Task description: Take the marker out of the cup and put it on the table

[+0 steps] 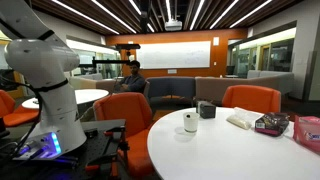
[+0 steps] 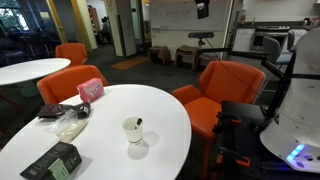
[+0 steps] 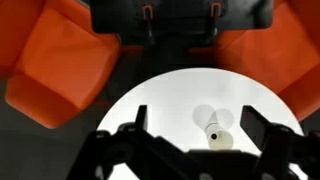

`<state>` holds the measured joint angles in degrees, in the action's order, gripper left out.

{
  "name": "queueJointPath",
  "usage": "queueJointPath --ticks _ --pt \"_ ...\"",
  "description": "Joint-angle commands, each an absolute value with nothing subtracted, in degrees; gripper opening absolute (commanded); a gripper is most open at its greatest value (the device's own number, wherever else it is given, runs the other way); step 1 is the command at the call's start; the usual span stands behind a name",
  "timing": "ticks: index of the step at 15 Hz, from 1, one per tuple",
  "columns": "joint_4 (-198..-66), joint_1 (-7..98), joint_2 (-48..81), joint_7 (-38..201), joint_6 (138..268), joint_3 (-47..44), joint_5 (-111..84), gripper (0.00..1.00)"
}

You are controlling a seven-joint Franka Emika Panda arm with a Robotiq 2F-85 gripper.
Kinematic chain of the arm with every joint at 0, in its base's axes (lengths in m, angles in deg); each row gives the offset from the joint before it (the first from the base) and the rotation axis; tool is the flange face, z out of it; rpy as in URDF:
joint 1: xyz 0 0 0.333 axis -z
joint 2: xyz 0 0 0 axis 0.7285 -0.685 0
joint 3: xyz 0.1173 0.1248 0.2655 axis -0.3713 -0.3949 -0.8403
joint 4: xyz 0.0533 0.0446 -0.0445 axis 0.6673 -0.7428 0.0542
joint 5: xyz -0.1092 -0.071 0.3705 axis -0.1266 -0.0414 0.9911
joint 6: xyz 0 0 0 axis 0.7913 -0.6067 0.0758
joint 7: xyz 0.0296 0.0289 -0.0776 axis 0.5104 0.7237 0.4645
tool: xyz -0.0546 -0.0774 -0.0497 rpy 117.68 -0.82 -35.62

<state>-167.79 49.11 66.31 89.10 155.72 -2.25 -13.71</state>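
Note:
The white cup (image 1: 190, 123) stands on the large round white table (image 1: 230, 152), near the edge facing the robot. The black marker (image 2: 138, 123) stands in the cup (image 2: 133, 131), its tip showing above the rim. In the wrist view my gripper (image 3: 196, 118) is open and empty, high above the table (image 3: 165, 100). The cup (image 3: 221, 138) lies between the two fingers, nearer the right one, and the marker (image 3: 213, 136) shows as a dark dot in it. The white robot arm (image 1: 50, 80) stands beside the table; the gripper itself shows near the top of both exterior views.
On the table are a dark boxy container (image 1: 206, 109), a white wrapper (image 1: 241, 119), a dark snack bag (image 1: 271, 123) and a pink package (image 1: 308, 132). Orange chairs (image 1: 250, 97) (image 2: 225, 85) ring the table. A smaller round table (image 2: 30, 68) stands further off. A person (image 1: 133, 78) sits behind.

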Motion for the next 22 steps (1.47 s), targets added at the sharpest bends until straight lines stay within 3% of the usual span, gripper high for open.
queueJointPath --ticks 1,10,22 --pt "-167.7 49.1 66.3 89.1 155.6 -2.2 -13.7 1.00" --pt "-167.5 48.2 64.3 90.7 158.1 -2.8 -14.5 1.00" --pt "-163.6 42.4 36.8 104.8 184.0 -8.3 -23.2 1.00"
